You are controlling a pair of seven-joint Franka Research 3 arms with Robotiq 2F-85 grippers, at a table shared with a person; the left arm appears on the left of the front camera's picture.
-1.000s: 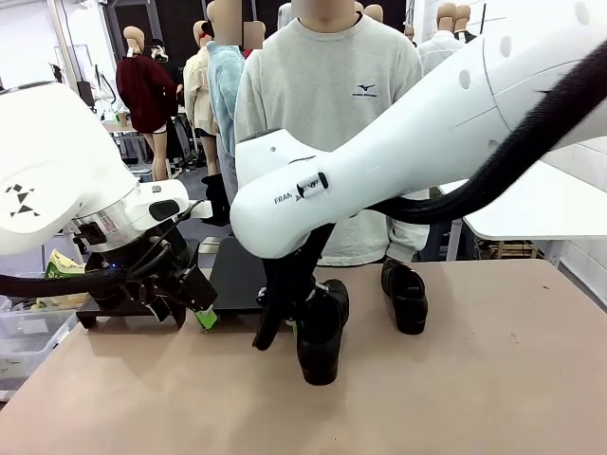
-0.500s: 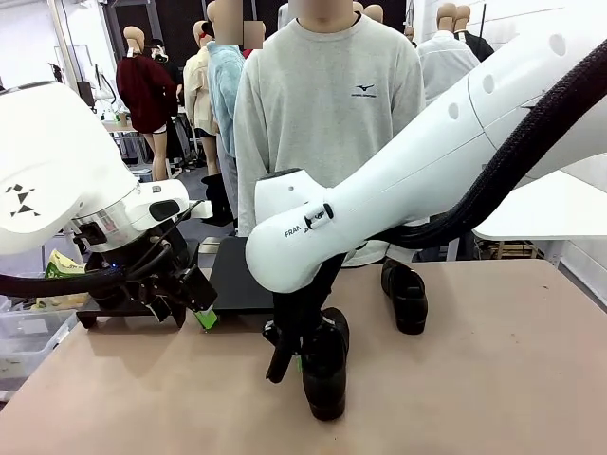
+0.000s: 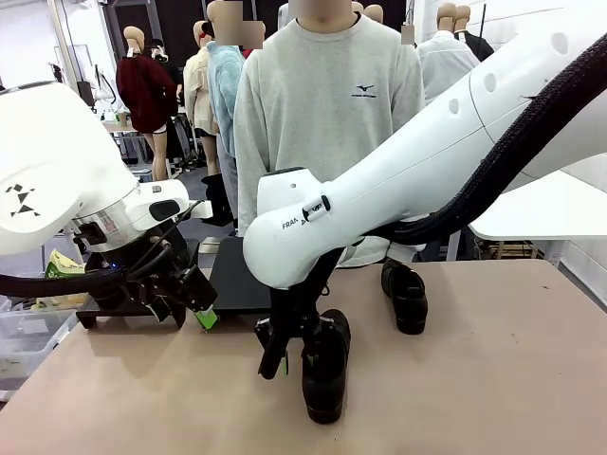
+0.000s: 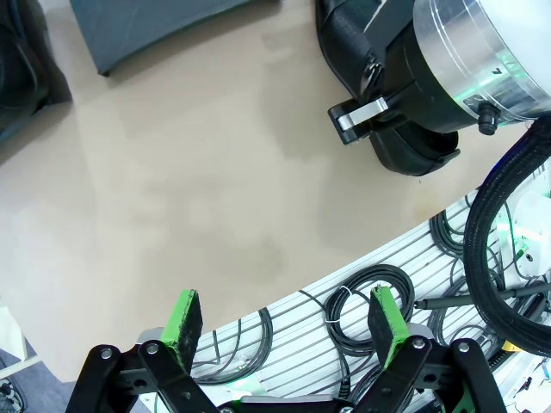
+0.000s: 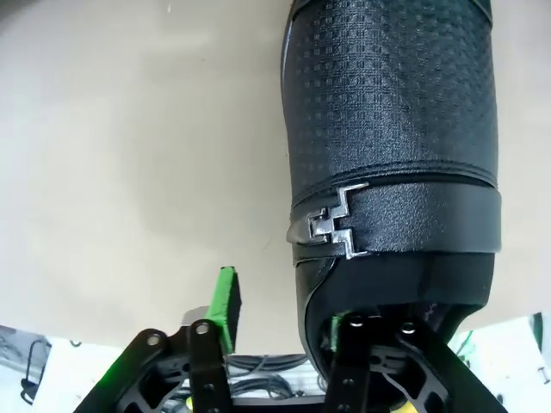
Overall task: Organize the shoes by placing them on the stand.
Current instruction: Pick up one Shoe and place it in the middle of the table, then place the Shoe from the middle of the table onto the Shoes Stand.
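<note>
One black shoe (image 3: 325,368) stands on the table in the middle, heel towards me, and shows as a textured upper with a silver buckle (image 5: 392,146) in the right wrist view. My right gripper (image 3: 292,358) is at its heel end with jaws parted: one finger (image 5: 349,331) sits at the shoe's opening, while the other green pad (image 5: 226,297) stands clear of the shoe's side. A second shoe (image 3: 406,296) rests farther right. The dark flat stand (image 3: 237,275) lies behind. My left gripper (image 3: 194,301) hovers open at the left, holding nothing (image 4: 286,323).
A person in a grey sweatshirt (image 3: 327,123) stands at the far edge. A clear plastic bin (image 3: 24,336) sits off the table's left side. From the left wrist, the stand (image 4: 164,21), the shoe (image 4: 405,151) and bare tabletop (image 4: 215,189) are visible.
The right arm brought the shoe down and towards me onto the table, then its jaws parted off the shoe. The left arm has not moved.
</note>
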